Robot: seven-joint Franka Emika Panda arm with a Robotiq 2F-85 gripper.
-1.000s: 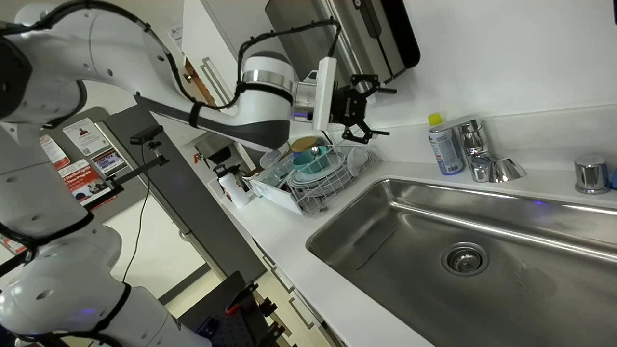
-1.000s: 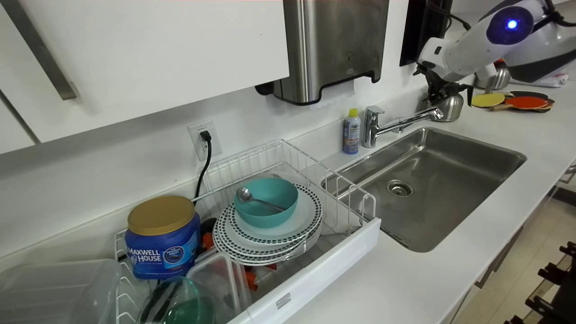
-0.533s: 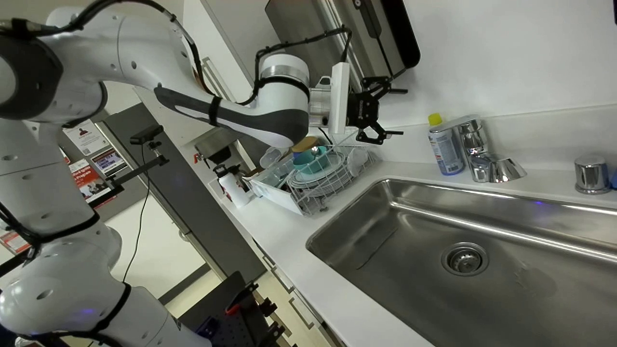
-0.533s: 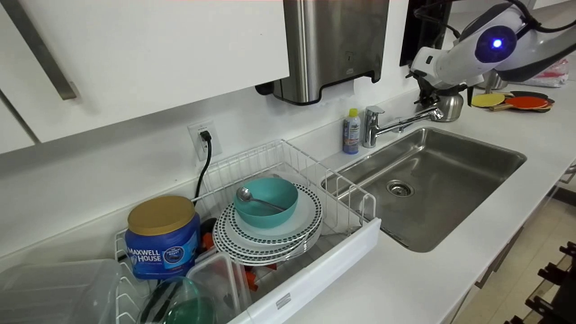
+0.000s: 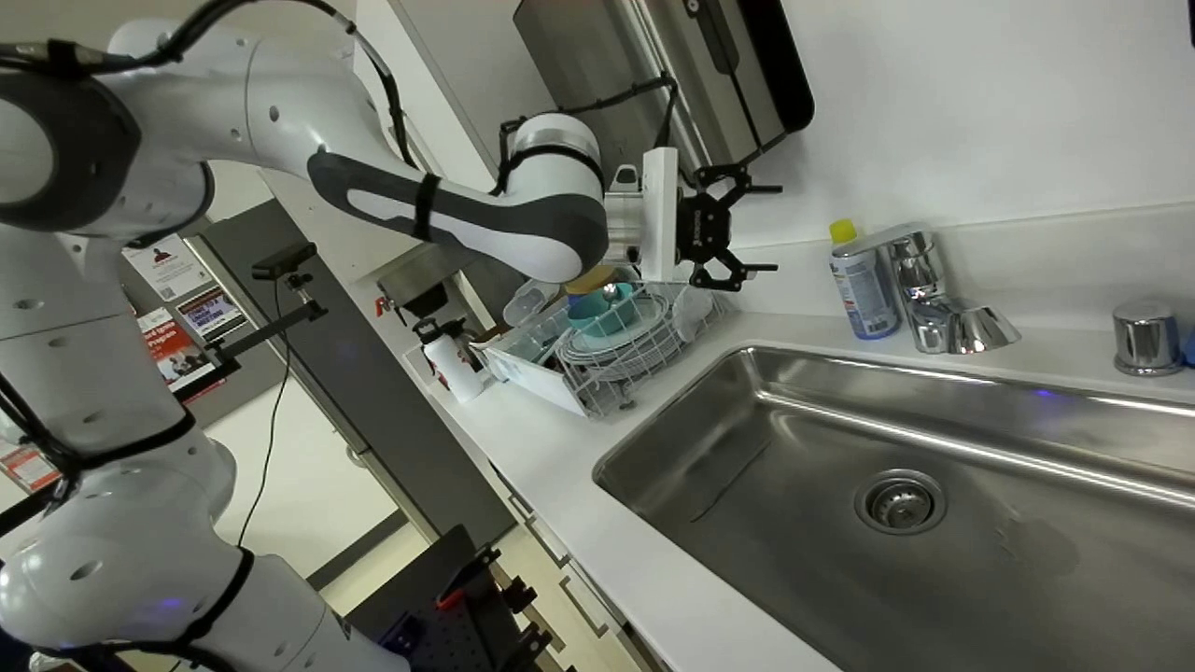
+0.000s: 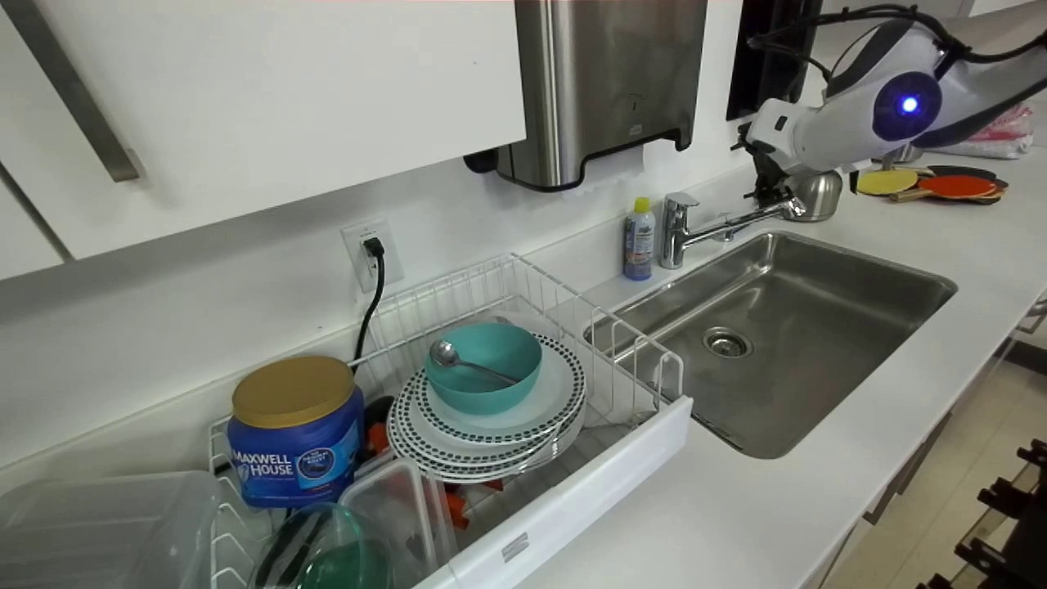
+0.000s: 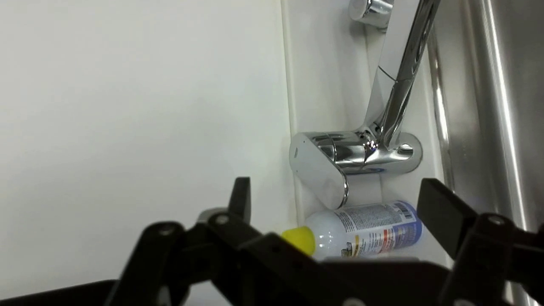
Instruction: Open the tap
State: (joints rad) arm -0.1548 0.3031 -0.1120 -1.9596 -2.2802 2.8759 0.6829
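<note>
Your gripper hung in front of the white wall, its two fingers spread wide and nothing between them. Across a clear gap stood a yellow-capped spray can, probably light enough to topple if your lower finger clipped it. Just beside it, the chrome mixer tap stood upright at the back edge of the steel sink. The part to work was the flat lever handle on top; its free end promised you the best leverage, so a push upward from beneath that tip, or a pinch across its side edges, looked soundest. The polished metal would likely be rigid and slick, with no give, and the tap, presumably bolted down, should stand a firm push. The spout would be a poor hold for you, since it might swivel.
</note>
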